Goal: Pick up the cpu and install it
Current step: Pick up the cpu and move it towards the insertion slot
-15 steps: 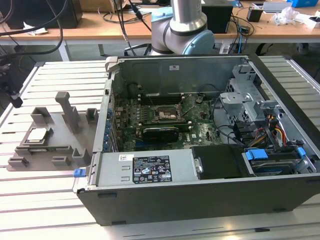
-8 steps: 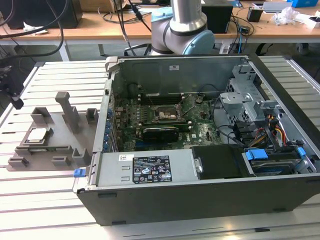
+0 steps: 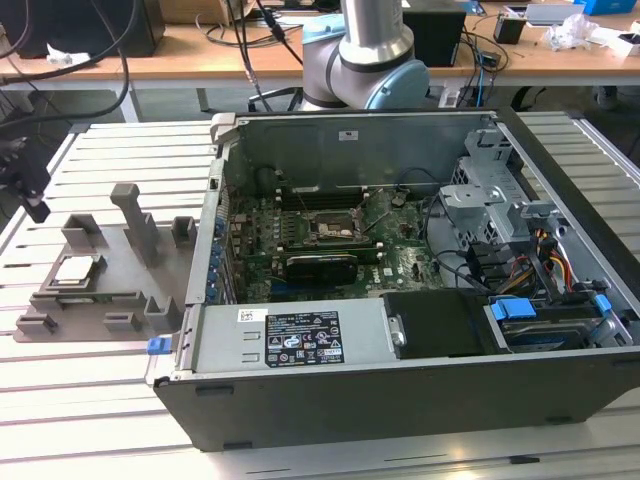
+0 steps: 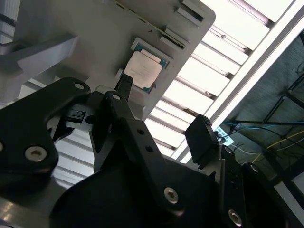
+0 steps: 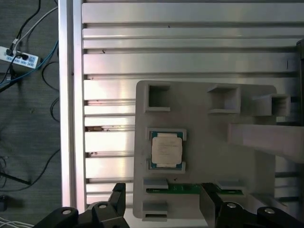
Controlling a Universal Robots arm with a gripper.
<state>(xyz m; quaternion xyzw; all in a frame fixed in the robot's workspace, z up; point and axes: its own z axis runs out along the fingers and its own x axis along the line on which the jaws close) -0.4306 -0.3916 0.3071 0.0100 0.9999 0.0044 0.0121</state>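
Observation:
The cpu [image 3: 74, 269] is a small square chip with a silvery top. It lies flat in a pocket of the grey fixture tray [image 3: 120, 285] on the exterior view's left, and both wrist views look down on the cpu [image 5: 166, 150] [image 4: 145, 69]. My gripper [image 4: 164, 107] hangs above the tray's edge, short of the chip. It is open, its two black fingers [image 5: 117, 194] spread wide with nothing between them. In the exterior view the gripper [image 3: 30, 195] is the dark shape at the far left. The motherboard socket [image 3: 335, 228] sits inside the open computer case [image 3: 400, 400].
The tray carries raised grey posts [image 3: 135, 215] and a green memory stick [image 5: 190, 189] near the chip. A slatted metal table [image 5: 109, 61] lies under everything. Cables and a power strip [image 5: 19, 57] lie on the floor past the table's edge.

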